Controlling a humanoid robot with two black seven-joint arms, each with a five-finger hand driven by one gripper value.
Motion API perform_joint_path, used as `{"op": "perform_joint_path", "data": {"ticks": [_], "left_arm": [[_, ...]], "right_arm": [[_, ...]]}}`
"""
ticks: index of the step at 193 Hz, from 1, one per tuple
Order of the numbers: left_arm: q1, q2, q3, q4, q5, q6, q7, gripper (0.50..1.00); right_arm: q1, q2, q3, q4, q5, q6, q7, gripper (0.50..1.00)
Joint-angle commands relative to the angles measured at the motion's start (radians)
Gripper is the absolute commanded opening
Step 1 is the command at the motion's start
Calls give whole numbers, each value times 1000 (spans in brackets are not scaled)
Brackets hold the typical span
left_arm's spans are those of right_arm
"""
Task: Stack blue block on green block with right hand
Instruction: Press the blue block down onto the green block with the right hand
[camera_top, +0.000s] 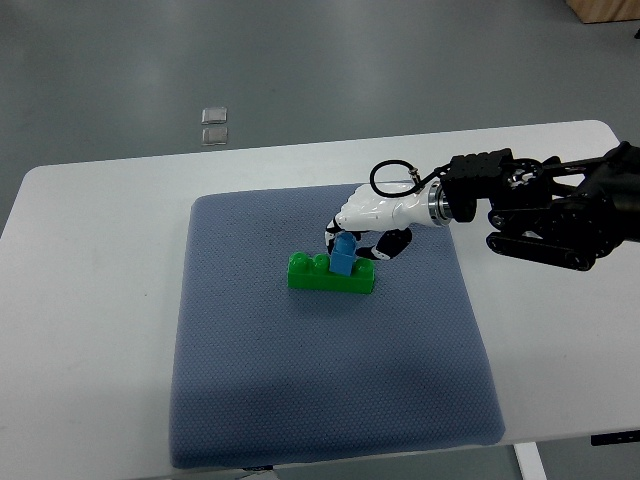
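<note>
Grey floor all round, white bench (90, 300) in the middle of the view, blue-grey mat (300, 400) laid over the middle of it. Two small clear squares (214, 124) sit on the floor past the bench, at about 11 o'clock from the mat.

Green block (330, 275) lies flat on the mat, a little above mat centre, long side roughly left-right, studs up. Blue block (344, 255) is on top of it, around the middle studs, upright. Can't tell whether it is fully pressed down or just resting on the studs.

Right hand (365, 225) comes in from 3 o'clock, white shell with dark arm and black cable loop behind the wrist. It sits at about 1 o'clock from the green block, palm down, fingers (338, 236) curled down around the top of the blue block and touching it, so holding the blue block. Thumb side is partly hidden behind the blue block, contact there unclear.

Left arm not visible anywhere in the view
</note>
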Motion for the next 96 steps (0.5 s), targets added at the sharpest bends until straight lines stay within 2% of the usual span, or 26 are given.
{"op": "perform_joint_path", "data": {"ticks": [1, 96], "left_arm": [[0, 0, 0, 0, 0, 0, 0, 1000], [0, 0, 0, 0, 0, 0, 0, 1000]], "right_arm": [[2, -1, 1, 2, 0, 0, 0, 549], [15, 5, 1, 14, -1, -2, 0, 549]]}}
